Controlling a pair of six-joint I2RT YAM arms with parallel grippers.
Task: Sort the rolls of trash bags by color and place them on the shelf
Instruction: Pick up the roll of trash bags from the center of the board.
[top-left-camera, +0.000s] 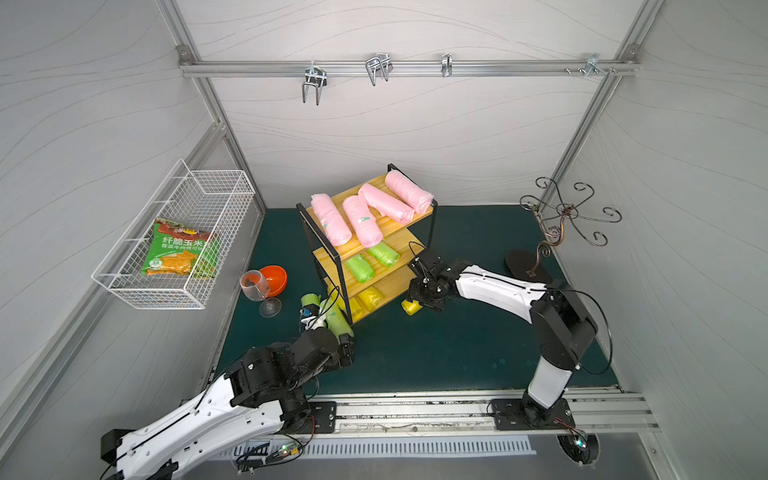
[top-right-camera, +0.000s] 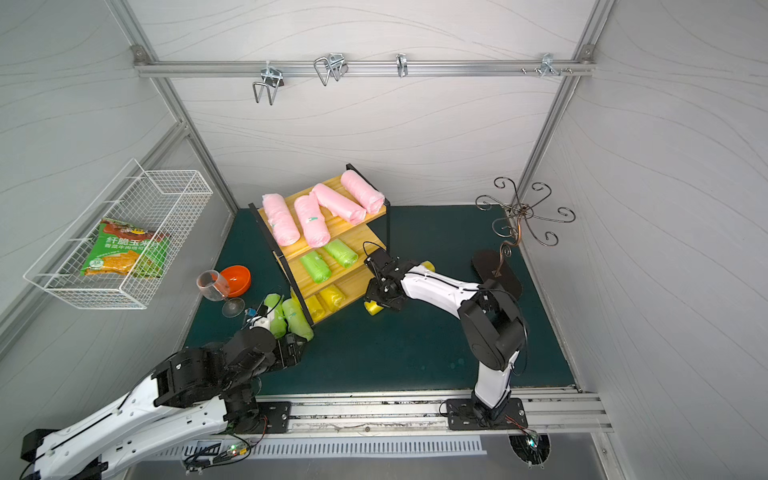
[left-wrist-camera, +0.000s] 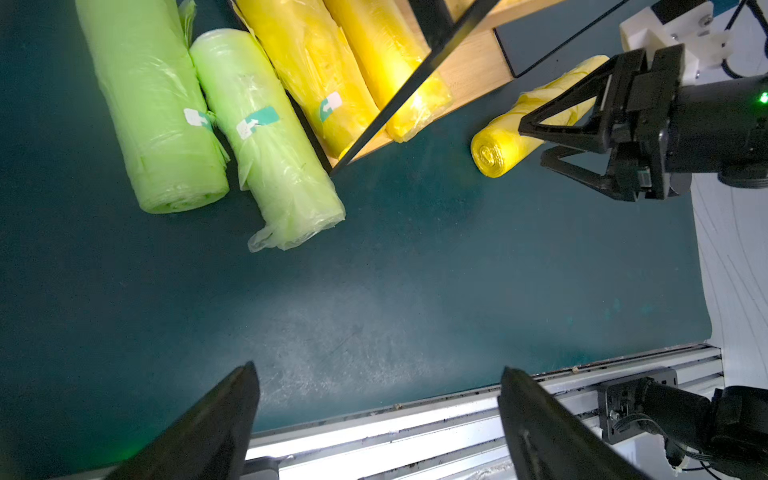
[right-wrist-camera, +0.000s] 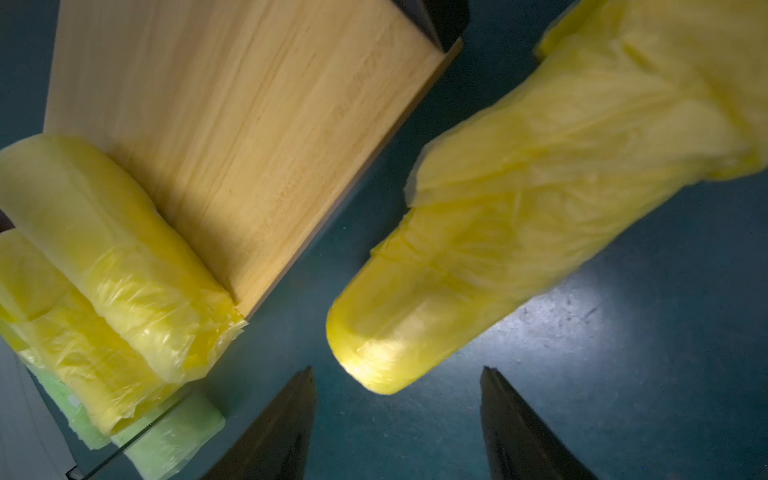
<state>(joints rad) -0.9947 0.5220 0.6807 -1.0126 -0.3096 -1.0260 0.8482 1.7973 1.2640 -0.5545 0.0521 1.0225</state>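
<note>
One yellow roll just ahead of the right hand

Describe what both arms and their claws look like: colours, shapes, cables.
Both the left arm and right arm have glossy white link shells with black joint housings and thin black cables looping outside. The left claw and right claw are matte black, with two tapered, triangular open-frame fingers each. A green light glows on the right wrist.
</note>
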